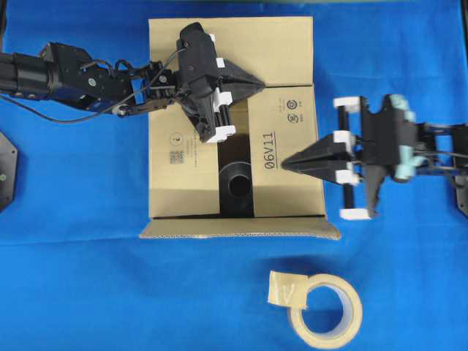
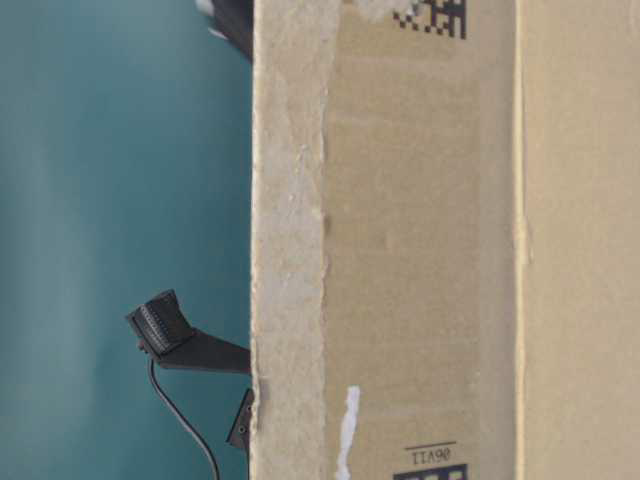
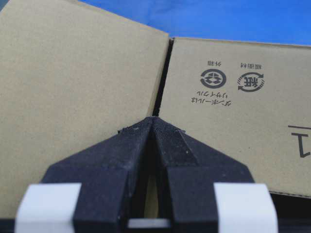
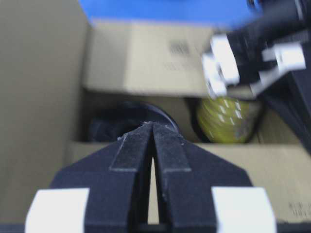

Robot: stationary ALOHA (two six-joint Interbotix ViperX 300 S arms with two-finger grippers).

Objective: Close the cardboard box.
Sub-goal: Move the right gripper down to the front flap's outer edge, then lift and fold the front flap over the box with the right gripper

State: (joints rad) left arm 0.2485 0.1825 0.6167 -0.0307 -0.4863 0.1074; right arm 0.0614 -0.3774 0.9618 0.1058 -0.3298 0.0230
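The large brown corrugated cardboard box sits at the centre of the overhead view on the blue cloth-covered table, its top partly covered. The upper flap lies spread outward, and the printed right-hand flap marked 06V11 is down over the opening, while a dark gap stays open at lower centre with a black cylindrical object showing inside. The near flap hangs outward along the lower edge of the box.

The left gripper rests over the seam where the upper and right flaps meet, fingers pressed together and holding nothing. The right gripper points its tip onto the right flap, likewise pinched shut and empty; its wrist view is blurred, though something yellow seems to lie inside the box.

The step in hand appears to be pressing the side flaps flat. The next move likely calls for bringing the remaining flaps over the gap while one arm holds the others down. A beige roll of tape lies at lower right, well apart.
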